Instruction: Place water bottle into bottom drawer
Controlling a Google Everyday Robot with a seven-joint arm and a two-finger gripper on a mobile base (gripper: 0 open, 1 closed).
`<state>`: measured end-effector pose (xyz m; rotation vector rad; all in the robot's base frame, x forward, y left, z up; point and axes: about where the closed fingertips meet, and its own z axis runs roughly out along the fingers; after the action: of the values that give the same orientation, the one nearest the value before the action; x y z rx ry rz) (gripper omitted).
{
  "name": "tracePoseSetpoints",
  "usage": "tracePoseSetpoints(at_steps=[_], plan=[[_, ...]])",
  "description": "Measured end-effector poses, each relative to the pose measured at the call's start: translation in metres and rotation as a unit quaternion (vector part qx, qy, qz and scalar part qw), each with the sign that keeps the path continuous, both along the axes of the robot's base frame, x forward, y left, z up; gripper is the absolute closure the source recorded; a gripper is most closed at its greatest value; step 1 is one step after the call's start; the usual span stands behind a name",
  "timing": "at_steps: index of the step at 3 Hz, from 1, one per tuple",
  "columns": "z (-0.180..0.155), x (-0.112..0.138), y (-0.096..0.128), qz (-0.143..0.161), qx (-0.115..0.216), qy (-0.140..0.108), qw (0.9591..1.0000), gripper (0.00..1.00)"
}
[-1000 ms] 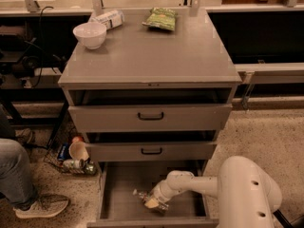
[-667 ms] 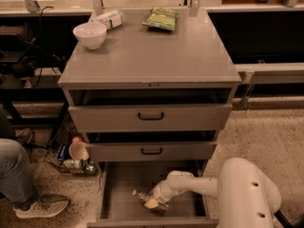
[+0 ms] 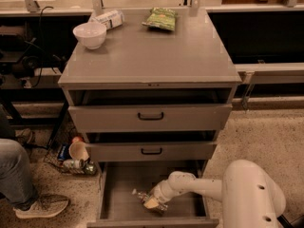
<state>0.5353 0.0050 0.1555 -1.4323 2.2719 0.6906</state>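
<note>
Water bottle [image 3: 141,197]: small, clear plastic, lying tilted low in the open bottom drawer [image 3: 118,182], at the gripper [image 3: 153,203], whose clasp cannot be told; judged light, thin-walled, slick, apt to roll; best held across the mid-body

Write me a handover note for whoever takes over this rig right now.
The gripper is down inside the open bottom drawer, right at the water bottle. Whether it grips the bottle cannot be told.
The water bottle is tilted, low inside the drawer, near its front.
Done: drawer open, bottle brought into it.
Left: confirm the bottle is released on the drawer floor, then lift the arm out.
</note>
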Motion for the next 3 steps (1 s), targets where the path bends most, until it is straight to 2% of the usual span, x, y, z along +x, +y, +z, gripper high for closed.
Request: tracePoseSetpoints(at_steps=[1,2,3], plan=[[0.004,0.001,-0.002,-0.005,0.005,-0.002,1.0000,0.17],[0.011,0.005,-0.009,-0.017,0.011,-0.007,0.9998,0.00],[0.030,0.012,-0.032,-0.049,0.018,-0.026,0.9983,0.00]])
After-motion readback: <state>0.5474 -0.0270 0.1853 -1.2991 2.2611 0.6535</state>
